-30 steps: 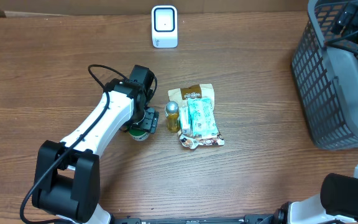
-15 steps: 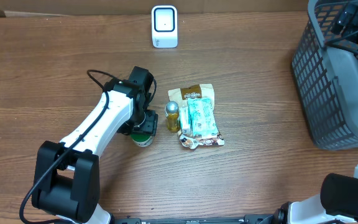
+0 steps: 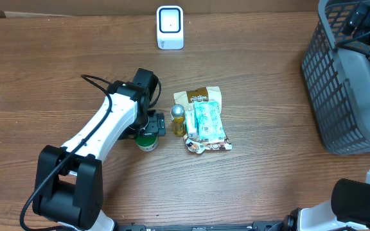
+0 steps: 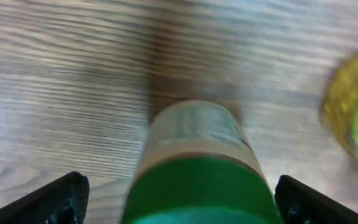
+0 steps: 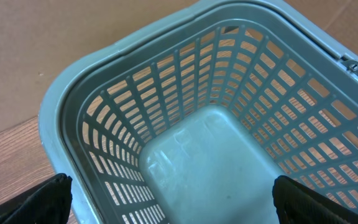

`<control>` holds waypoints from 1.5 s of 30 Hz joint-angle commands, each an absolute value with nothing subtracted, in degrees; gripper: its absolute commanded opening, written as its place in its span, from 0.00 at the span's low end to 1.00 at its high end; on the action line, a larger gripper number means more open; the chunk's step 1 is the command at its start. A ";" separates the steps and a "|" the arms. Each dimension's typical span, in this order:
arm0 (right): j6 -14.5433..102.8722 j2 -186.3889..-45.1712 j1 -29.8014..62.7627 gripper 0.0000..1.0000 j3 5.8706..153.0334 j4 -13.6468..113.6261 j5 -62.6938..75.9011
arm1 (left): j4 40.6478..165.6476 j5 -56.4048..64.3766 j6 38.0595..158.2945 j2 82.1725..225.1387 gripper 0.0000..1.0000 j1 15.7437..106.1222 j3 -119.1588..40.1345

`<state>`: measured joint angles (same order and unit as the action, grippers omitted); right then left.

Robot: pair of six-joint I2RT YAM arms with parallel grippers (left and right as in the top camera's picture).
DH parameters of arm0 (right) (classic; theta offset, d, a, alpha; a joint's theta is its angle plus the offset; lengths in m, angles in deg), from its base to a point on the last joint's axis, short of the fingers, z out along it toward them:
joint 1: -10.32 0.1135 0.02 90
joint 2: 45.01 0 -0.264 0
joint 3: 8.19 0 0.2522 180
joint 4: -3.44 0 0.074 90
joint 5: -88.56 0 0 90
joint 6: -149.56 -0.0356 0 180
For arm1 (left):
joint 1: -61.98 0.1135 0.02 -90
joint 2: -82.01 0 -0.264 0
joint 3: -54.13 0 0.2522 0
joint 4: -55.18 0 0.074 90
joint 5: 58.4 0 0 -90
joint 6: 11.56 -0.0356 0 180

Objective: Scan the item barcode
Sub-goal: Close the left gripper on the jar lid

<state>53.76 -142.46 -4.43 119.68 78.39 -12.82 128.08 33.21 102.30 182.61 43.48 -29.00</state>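
Two arms worked at the brown wooden table, and we took the white box-shaped barcode scanner at its far edge as our mark. Well nearer the robot than the scanner, and slightly to its left, was the task's item, a small round bottle with a green lid and a beige label, resting on the wood; whether it stood quite upright we could not tell. The left gripper hung directly over it. In the wrist view its black fingers were spread wide on either side of the green lid, gripping nothing, though one tip came very near the lid's edge. Just beside the bottle, on the side straight below the scanner, stood a small yellow bottle with a silver cap, touching a heap of white-and-teal snack packets. Far to the scanner's right sat a grey plastic lattice basket. The right gripper hovered above its hollow, fingers fully apart and holding nothing.
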 commanded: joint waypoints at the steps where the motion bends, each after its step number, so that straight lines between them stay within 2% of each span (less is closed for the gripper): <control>1: 53.54 -141.89 -4.45 1.00 120.71 78.15 -13.41 | 128.34 28.01 93.38 181.10 0.96 43.59 -29.98; 9: 53.54 -141.89 -4.45 1.00 120.71 78.17 -13.41 | 128.82 30.74 91.24 181.10 0.78 43.59 -29.46; 14: 53.56 -141.89 -4.45 1.00 120.71 78.17 -13.38 | 128.64 30.70 91.35 181.10 0.73 43.59 -29.13; 17: 53.54 -141.89 -4.45 1.00 120.71 78.17 -13.41 | 128.03 30.74 95.28 181.10 0.70 43.66 -29.13; 21: 53.54 -141.89 -4.45 1.00 120.71 78.15 -13.41 | 126.09 32.77 100.50 181.10 0.70 43.66 -29.13; 25: 53.54 -141.89 -4.45 1.00 120.71 78.17 -13.41 | 125.06 35.15 102.03 181.10 0.75 43.66 -29.17; 27: 53.54 -141.91 -4.45 1.00 120.71 78.15 -13.41 | 125.34 34.72 101.73 181.10 0.83 43.66 -29.17; 29: 53.54 -141.89 -4.45 1.00 120.71 78.17 -13.38 | 125.67 33.45 100.20 181.10 1.00 43.63 -29.17; 34: 53.54 -141.89 -4.45 1.00 120.71 78.17 -13.41 | 127.27 31.59 97.60 181.10 1.00 43.63 -29.15; 37: 53.54 -141.89 -4.45 1.00 120.71 78.17 -13.41 | 128.21 31.81 97.47 181.10 0.90 43.63 -29.09; 45: 53.54 -141.89 -4.45 1.00 120.71 78.15 -13.38 | 127.29 31.77 97.49 181.12 0.88 43.52 -28.87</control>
